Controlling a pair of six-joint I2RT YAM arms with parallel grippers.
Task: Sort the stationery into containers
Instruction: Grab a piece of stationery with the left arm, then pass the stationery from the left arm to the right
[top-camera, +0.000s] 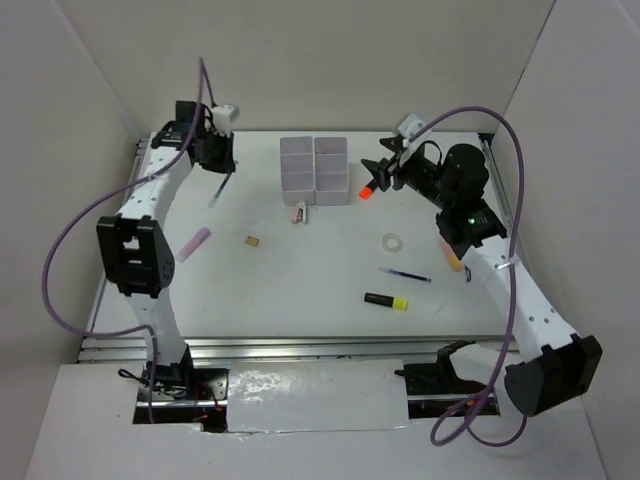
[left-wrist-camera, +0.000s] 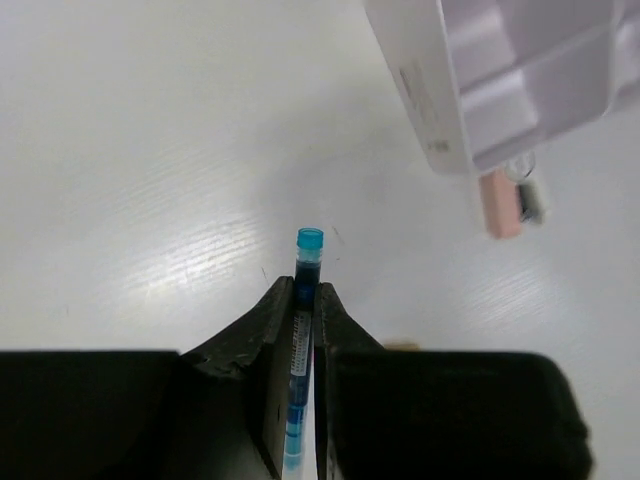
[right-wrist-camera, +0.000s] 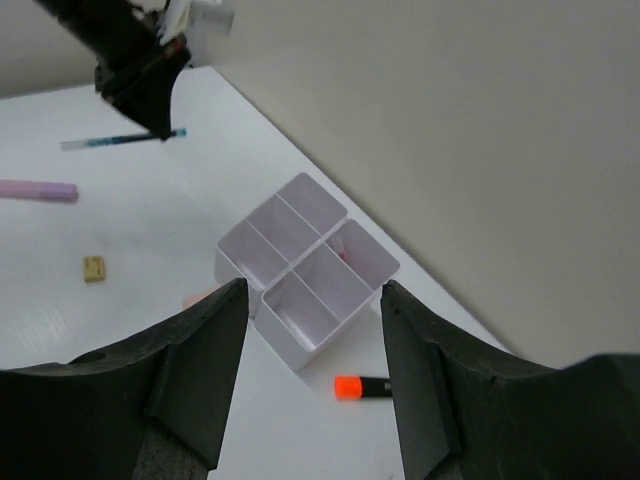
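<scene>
Left of the bins (top-camera: 297, 182), blue pen (left-wrist-camera: 309, 245) in the left tool's (left-wrist-camera: 303, 292) grip.

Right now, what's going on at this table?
The left gripper is shut on a blue pen, left of the white bins. The right gripper is open near an orange highlighter lying beside the bins. A pink marker, tan eraser, tape ring and yellow highlighter lie loose on the table.
</scene>
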